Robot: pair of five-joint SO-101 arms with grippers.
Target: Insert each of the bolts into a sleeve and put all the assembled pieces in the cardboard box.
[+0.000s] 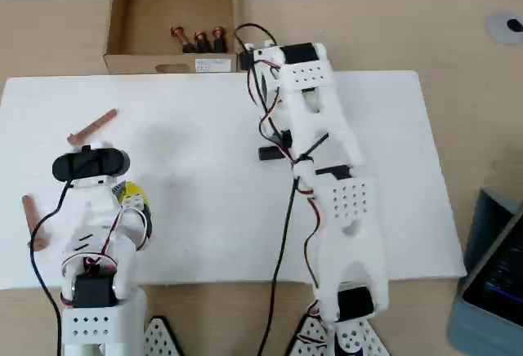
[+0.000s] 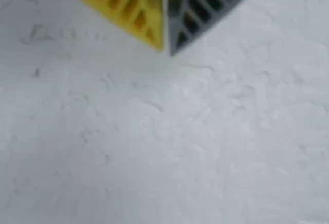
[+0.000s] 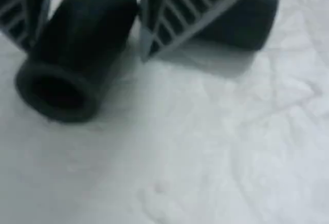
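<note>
The right gripper (image 3: pixel 85 47) is down on the white mat (image 1: pixel 188 209). Its jaws stand on either side of a black sleeve (image 3: pixel 72 54) that lies on its side, open bore towards the wrist camera. Whether they are clamped on it, and if so how firmly, cannot be judged. Holding the sleeve across its body would leave the bore free, which suits feeding a bolt in. A second sleeve (image 3: pixel 241 18) lies just beyond one jaw, apart from the first, likely kept near for the next assembly.

The left gripper (image 2: pixel 165 47) hovers over bare mat with its yellow and grey jaws together on nothing, so it has yet to fetch a bolt. Two copper-coloured bolts lie loose at the left side of the mat. The upper bolt (image 1: pixel 91 127) is ahead of the left arm and the lower bolt (image 1: pixel 31 221) is beside it near the mat's edge, both well apart from the sleeves.

The cardboard box (image 1: pixel 118 21) stands just off the mat's far edge and holds three assembled pieces (image 1: pixel 196 39) side by side. The task therefore appears over half done, with two pairs to go.
</note>
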